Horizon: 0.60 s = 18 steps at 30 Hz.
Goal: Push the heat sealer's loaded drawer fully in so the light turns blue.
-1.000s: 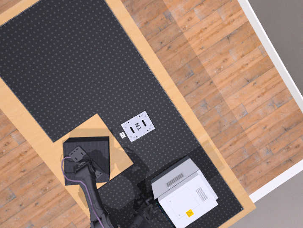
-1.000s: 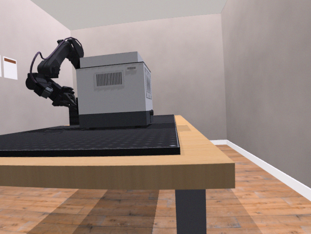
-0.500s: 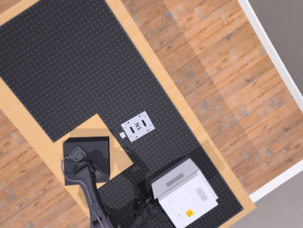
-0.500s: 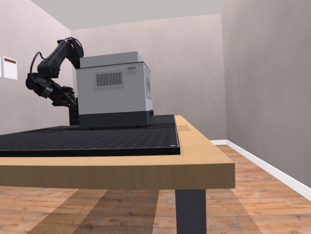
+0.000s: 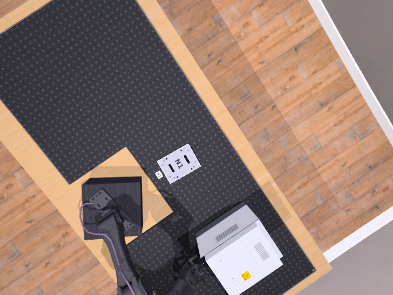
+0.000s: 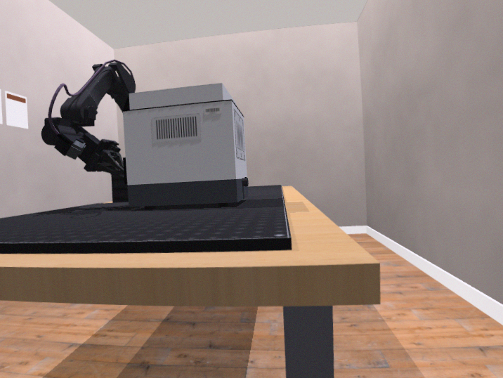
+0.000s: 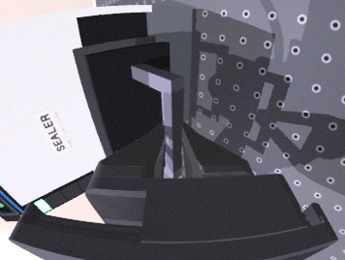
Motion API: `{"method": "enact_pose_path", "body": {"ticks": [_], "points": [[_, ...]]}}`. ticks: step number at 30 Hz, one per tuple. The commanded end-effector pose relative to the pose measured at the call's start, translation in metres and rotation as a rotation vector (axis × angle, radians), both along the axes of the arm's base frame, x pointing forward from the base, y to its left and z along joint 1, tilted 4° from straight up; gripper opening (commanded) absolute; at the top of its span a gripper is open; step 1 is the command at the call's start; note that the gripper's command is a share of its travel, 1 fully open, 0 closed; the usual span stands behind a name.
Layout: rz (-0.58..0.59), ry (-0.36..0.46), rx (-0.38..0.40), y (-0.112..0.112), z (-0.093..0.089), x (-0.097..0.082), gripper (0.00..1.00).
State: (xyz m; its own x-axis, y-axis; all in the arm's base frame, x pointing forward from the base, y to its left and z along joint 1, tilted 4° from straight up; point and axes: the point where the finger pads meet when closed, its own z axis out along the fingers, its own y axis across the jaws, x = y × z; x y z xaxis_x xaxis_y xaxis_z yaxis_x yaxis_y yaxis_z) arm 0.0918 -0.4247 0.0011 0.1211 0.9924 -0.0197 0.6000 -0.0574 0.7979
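Note:
The white heat sealer [image 5: 241, 250] [image 6: 183, 142] [image 7: 39, 86] stands upright on the black perforated mat, near the table's corner. Its dark drawer front [image 7: 116, 99] [image 6: 119, 183] stands out a little from the sealer's front face. A grey bar handle [image 7: 157, 80], bent square at its end, sticks out of the drawer front. My gripper [image 7: 172, 128] [image 5: 198, 266] [image 6: 115, 164] is at the drawer's front, shut on the handle's stem. A small light [image 7: 43, 205] at the sealer's lower front shows green. The plate, seal sheet and sealing frame are hidden inside.
A white plate marked N1 [image 5: 178, 163] with a small white tag [image 5: 158, 174] lies on the mat [image 5: 95, 79] beyond the sealer. The arm's base sits on a dark block [image 5: 127, 190]. The wooden table edge [image 6: 325, 260] runs close behind the sealer.

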Motion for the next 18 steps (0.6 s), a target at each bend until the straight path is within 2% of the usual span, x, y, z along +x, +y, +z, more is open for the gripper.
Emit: {"method": "enact_pose_path", "body": {"ticks": [1,18], "points": [[0.005,-0.003,-0.031,-0.0012,0.0107,0.0068,0.00],[0.005,0.000,-0.031,-0.0016,0.0106,0.0105,0.00]]}}
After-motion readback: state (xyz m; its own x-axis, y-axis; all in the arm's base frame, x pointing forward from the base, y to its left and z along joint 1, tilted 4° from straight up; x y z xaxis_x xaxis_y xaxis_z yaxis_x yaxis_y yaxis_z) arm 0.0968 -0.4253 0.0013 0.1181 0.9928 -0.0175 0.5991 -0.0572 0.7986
